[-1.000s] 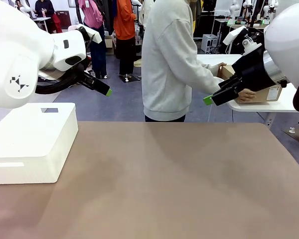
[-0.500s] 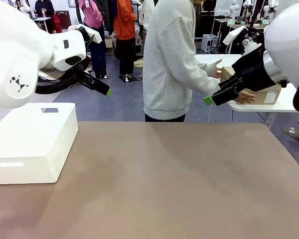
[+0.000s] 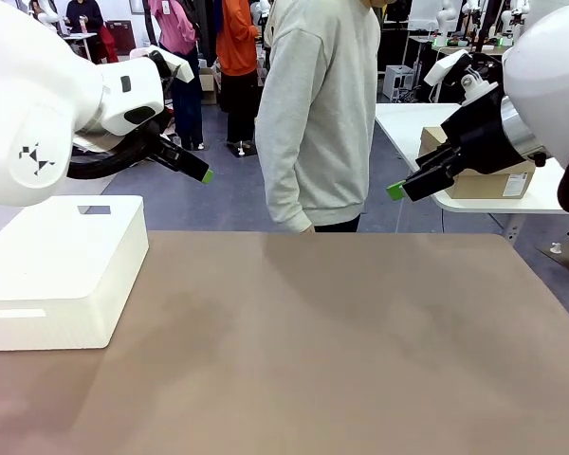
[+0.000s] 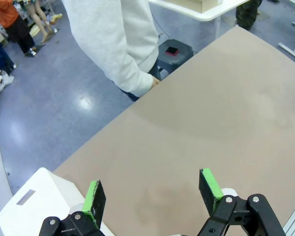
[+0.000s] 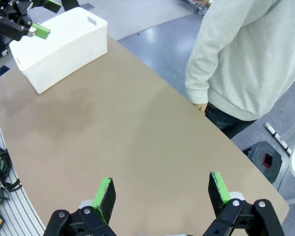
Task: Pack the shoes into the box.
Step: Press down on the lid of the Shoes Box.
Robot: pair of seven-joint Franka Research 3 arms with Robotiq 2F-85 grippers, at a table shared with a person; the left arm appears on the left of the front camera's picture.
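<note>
Shoes: I saw no pair on the table [image 3: 360,360] under either gripper, so I could not place them.
Box: a tan cardboard box [image 3: 479,175] sat on the side table [image 3: 550,199] behind my right gripper [image 3: 396,191], well apart from both arms; I judged it was likely the shoebox, but could not tell for sure.
Left gripper: my left gripper [image 4: 152,194] hung above the bare tabletop, fingers spread wide, nothing between them.
Right gripper: released too, pads parted over empty surface.
Person: stood at the far edge ahead of both grippers, one hand [image 5: 201,107] touching the rim.
White box: a box with handle cut-outs stood just beneath and beside my left gripper.
Risk, collision: if I had reached forward, I judged I might hit that hand at the edge.
Risk, wrong target: with the white box within reach, I feared my left arm would take it for the shoebox.
Risk, idle grasp: closing then would have caught only air.
</note>
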